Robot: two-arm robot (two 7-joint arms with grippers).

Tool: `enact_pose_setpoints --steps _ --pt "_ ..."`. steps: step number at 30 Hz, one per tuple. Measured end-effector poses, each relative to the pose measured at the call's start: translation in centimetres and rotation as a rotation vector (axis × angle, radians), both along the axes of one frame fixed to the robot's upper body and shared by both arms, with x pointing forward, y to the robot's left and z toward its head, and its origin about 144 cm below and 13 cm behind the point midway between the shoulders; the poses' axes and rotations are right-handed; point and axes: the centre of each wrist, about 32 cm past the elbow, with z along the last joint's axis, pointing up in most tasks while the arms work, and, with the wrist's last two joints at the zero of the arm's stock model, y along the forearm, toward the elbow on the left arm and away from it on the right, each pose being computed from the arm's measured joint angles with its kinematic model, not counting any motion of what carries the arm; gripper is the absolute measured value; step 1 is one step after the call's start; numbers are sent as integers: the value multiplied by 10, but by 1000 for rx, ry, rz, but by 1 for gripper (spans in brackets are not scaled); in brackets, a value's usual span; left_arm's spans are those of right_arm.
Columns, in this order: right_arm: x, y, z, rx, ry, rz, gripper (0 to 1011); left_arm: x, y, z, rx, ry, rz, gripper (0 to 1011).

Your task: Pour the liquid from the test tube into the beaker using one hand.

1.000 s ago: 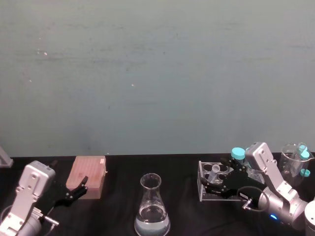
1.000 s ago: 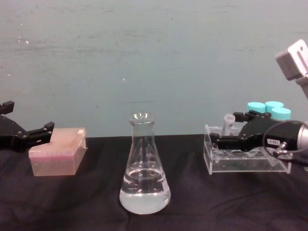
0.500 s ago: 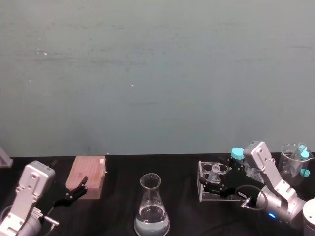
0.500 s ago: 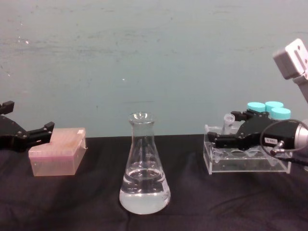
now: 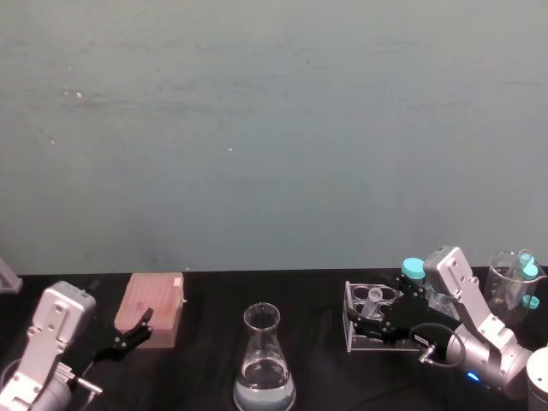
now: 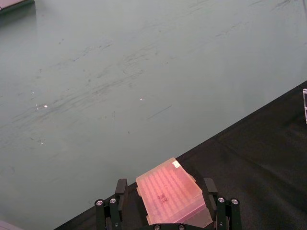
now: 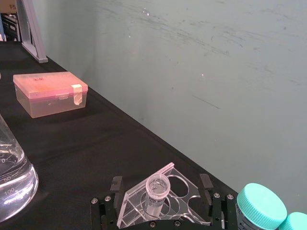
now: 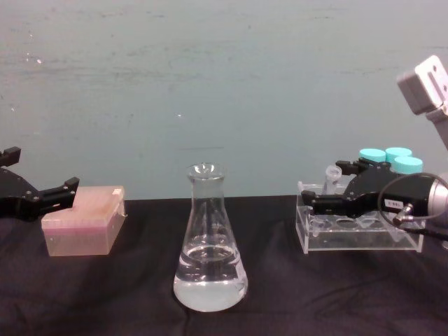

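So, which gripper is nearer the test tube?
Right. The right gripper is open around the test tube in the rack; the left gripper is far across the table, by the pink box.

The tube [image 7: 157,186] has its tip hidden in the rack [image 7: 136,203], its contents too small to tell; the right wrist view's edge cuts the beaker [image 7: 13,182]

The black-covered worktop [image 5: 205,360] carries the beaker [image 5: 265,368] standing upright at its near middle, a closed pink box [image 5: 154,318] at the beaker's 10 o'clock, a clear rack [image 8: 364,238] at its 2 o'clock, and a glass jar [image 5: 505,278] farther out past the rack, toward 3 o'clock
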Motion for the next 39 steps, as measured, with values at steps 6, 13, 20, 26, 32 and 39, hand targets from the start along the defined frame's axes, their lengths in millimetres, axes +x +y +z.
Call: enact_pose_setpoints --steps 6,13,20,26,32,39 --pt "0 0 0 0 0 -1 1003 0 0 0 0 0 0 1000" --pt "0 0 0 -1 0 -1 886 0 0 0 0 0 0 1000" --pt "0 0 0 0 0 -1 661 0 0 0 0 0 0 1000" --pt "0 0 0 -1 0 -1 479 0 0 0 0 0 0 1000" --pt "0 0 0 -1 0 -1 292 0 0 0 0 0 0 1000" --pt "0 0 0 0 0 -1 222 0 0 0 0 0 0 1000"
